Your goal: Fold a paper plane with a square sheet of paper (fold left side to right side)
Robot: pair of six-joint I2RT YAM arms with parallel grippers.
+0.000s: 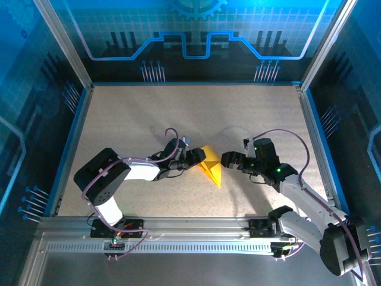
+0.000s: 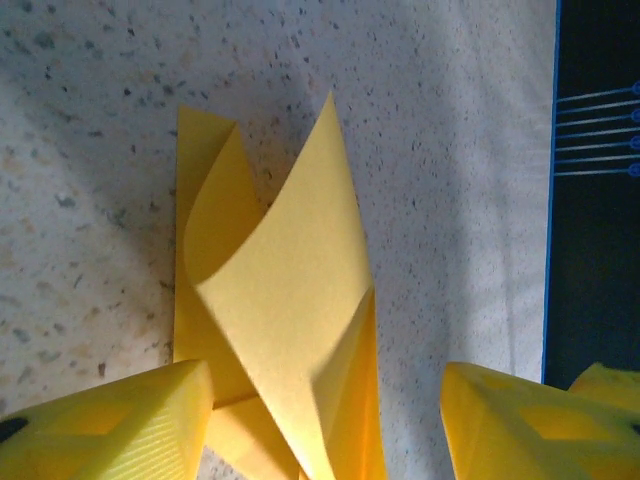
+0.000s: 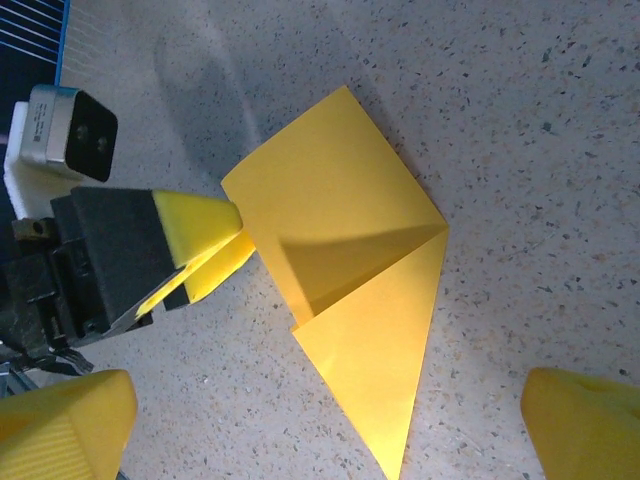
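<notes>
Straddling the sheet of paper (image 1: 212, 168), the left gripper (image 1: 199, 157) had its jaws partly apart and not pinched shut. Its wrist view showed one yellow pad (image 2: 120, 420) against the paper's edge and the other pad (image 2: 530, 425) clear of it, with a curled flap (image 2: 290, 300) standing up between them. From above, that flap was hard to make out. The right gripper (image 1: 226, 159), just right of the paper, stood wide and held nothing. Its camera showed the folded creases and a pointed tip (image 3: 395, 450) aimed at the near edge. The paper lay near the middle of the speckled table (image 1: 178, 113), between both grippers.
</notes>
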